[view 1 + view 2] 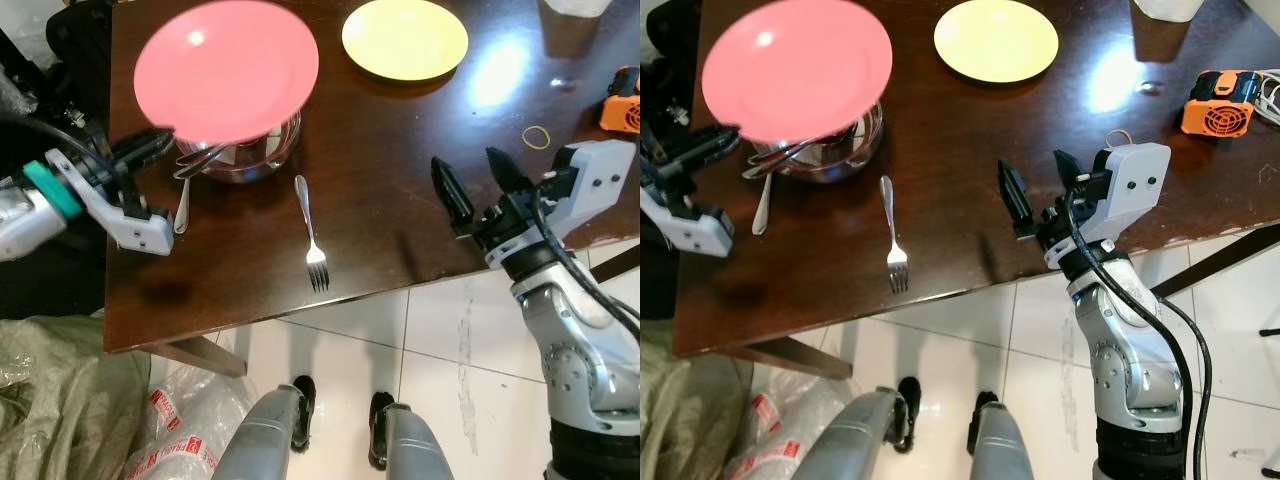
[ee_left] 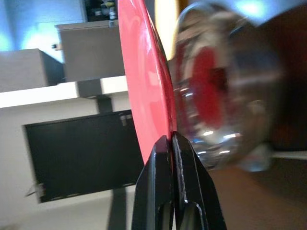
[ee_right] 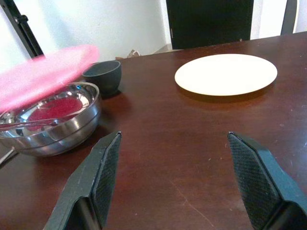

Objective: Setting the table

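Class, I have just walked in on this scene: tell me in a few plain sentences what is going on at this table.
The robot's left gripper is shut on the rim of a pink plate, holding it in the air above a steel bowl with cutlery in it. The right gripper hovers open over the dark table, holding nothing. A yellow plate already lies farther back, and a fork lies near the front edge.

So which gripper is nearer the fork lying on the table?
Roughly even, the right slightly nearer. The right gripper hovers open to the fork's right; the left gripper, on the fork's left, is shut on the pink plate above the steel bowl.
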